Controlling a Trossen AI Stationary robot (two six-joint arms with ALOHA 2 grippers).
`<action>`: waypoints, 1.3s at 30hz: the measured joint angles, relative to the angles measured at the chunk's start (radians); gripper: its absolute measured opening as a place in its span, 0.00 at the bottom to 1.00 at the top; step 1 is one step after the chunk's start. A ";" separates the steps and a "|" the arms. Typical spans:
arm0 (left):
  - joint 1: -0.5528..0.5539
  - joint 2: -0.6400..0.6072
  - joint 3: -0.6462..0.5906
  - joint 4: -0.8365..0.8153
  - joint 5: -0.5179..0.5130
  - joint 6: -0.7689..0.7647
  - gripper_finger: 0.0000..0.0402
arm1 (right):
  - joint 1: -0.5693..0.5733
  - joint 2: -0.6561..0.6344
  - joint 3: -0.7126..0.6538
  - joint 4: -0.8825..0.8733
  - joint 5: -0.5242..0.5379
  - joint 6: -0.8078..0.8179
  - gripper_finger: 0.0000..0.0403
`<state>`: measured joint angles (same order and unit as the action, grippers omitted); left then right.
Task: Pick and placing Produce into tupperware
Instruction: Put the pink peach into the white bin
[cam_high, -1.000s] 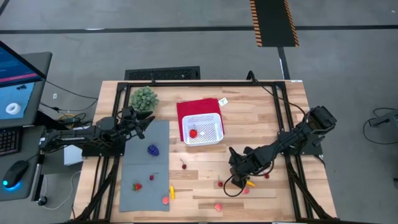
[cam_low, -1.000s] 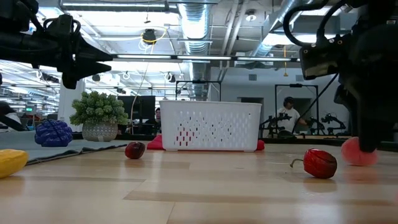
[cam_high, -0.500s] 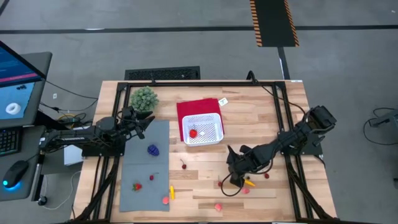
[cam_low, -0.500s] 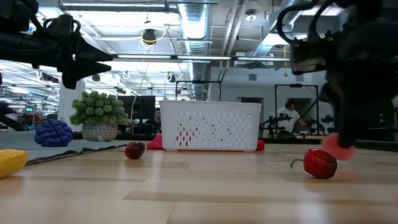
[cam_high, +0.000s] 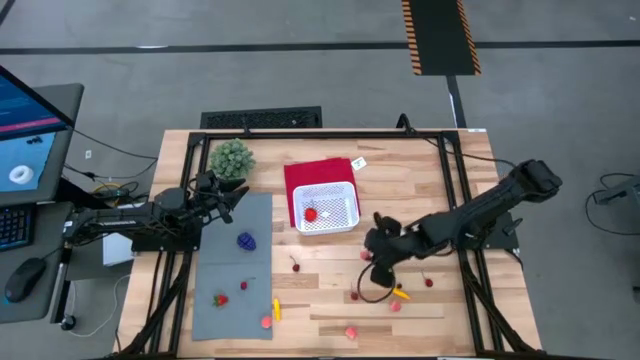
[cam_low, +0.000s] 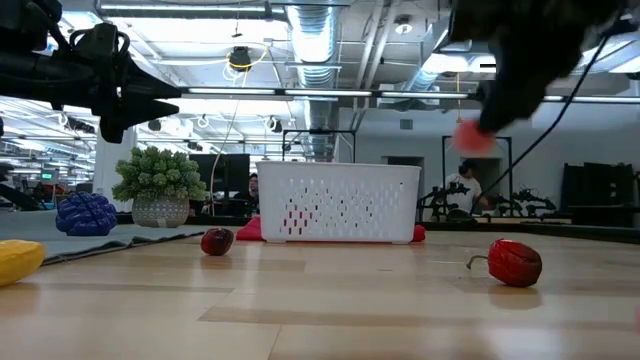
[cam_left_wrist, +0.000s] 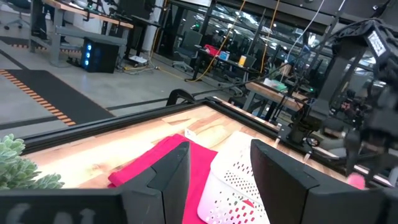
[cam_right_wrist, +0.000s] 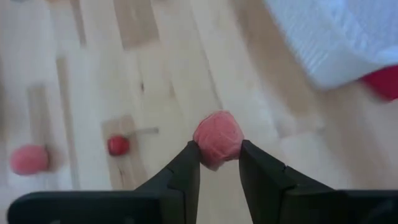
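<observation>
My right gripper (cam_high: 372, 252) is shut on a pink round fruit (cam_right_wrist: 217, 137) and hangs above the wood, on the near right of the white latticed tupperware (cam_high: 325, 208). The tupperware stands on a red cloth (cam_high: 318, 172) and holds one red piece (cam_high: 311, 213). The low view shows the pink fruit (cam_low: 475, 137) high off the table. Other produce lies scattered: a purple piece (cam_high: 246, 240) on the grey mat, a red cherry (cam_high: 295, 265), a yellow piece (cam_high: 401, 294). My left gripper (cam_high: 235, 195) waits open over the mat's far end. My right gripper pinches the pink fruit's two sides (cam_right_wrist: 200, 144) between its fingers (cam_right_wrist: 186, 163). It comes at it from above, slanting toward the table's left. The fruit is lifted clear of the table and sits at the fingers' free ends.
A green bushy plant (cam_high: 231, 157) stands at the far left corner. The grey mat (cam_high: 232, 290) carries several small red, pink and purple pieces. More pieces lie on the wood near the near edge (cam_high: 351, 331). A black frame (cam_high: 455, 170) runs along the table's sides.
My right gripper has risen from the table with the pink fruit and moved toward the far edge, nearer the tupperware. The fruit was low by the table a second ago and now hangs clear, well above it. The left arm kept still.
</observation>
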<state>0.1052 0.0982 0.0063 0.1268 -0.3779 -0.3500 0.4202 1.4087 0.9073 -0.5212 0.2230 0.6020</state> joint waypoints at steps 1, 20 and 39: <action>0.000 0.000 0.000 0.000 0.000 0.000 0.39 | 0.000 -0.027 0.000 0.001 0.013 -0.012 0.31; 0.000 0.000 0.000 0.000 0.000 0.001 0.39 | 0.034 -0.527 0.000 -0.181 0.272 -0.188 0.31; 0.000 0.000 0.000 0.002 -0.001 0.008 0.39 | 0.212 -1.037 -0.314 -0.026 0.402 -0.209 0.30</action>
<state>0.1051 0.0986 0.0064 0.1285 -0.3791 -0.3424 0.6327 0.3715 0.5938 -0.5470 0.6249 0.3929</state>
